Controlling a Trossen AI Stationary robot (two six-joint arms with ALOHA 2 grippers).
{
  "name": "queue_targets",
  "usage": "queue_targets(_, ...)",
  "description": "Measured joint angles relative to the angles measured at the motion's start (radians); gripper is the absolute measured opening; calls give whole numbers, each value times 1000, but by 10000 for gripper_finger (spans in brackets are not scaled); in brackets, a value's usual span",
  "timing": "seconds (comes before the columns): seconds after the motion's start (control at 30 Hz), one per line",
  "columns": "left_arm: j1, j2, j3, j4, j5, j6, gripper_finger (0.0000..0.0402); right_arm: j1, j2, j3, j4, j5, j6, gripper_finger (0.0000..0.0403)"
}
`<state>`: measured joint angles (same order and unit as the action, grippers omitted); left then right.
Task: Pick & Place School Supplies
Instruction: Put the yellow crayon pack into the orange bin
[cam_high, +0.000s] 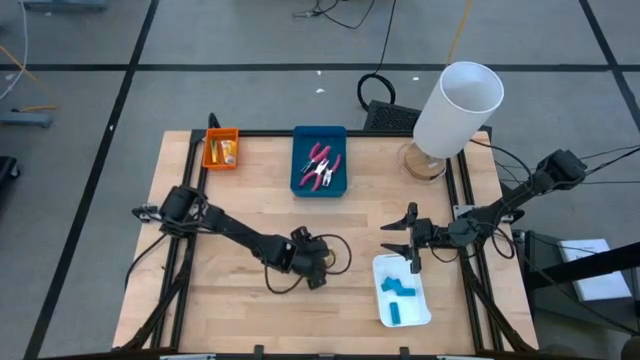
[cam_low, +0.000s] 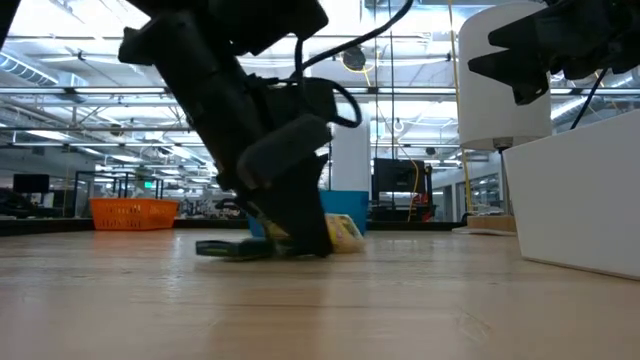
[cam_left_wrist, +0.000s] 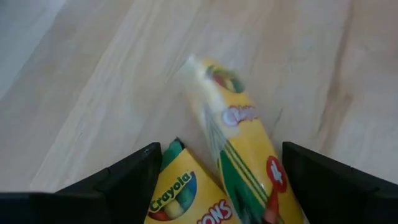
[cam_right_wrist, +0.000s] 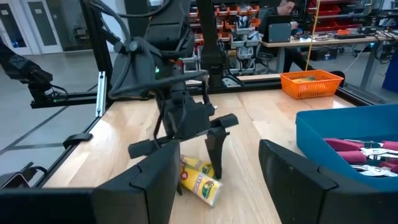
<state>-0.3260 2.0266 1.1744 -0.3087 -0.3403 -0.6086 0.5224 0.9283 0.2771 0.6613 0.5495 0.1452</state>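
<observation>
The left gripper (cam_high: 312, 262) holds its fingers apart over two yellow cardboard crayon packs (cam_left_wrist: 249, 155) on the wooden bench (cam_high: 250, 310), probably not touching them. The right gripper (cam_high: 403, 237), fingers apart, hangs above the white tray (cam_high: 425, 310).

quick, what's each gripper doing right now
left gripper: open, low over two yellow crayon packs, holding nothing.
right gripper: open, empty, above the white tray.

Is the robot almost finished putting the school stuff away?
Partly. Pliers lie in the blue tray, light-blue blocks in the white tray, and something yellow in the orange tray. The open left gripper stands over two crayon packs on the table, not holding either. The right gripper waits open above the white tray.
</observation>
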Motion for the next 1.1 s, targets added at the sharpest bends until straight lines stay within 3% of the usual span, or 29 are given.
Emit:
queue_targets(0.13,-3,-6,-2,-62,-3,-38,337,0,0,0,0,1,0,210)
queue_targets(0.47,-1,-3,-6,-29,22,25,332,0,0,0,-1,0,0,210)
queue_targets(0.77,-3,-2,-8,29,26,42,226,0,0,0,-8,0,0,210)
queue_targets(1.1,2,-22,-11,120,29,93,159,0,0,0,-8,0,0,210)
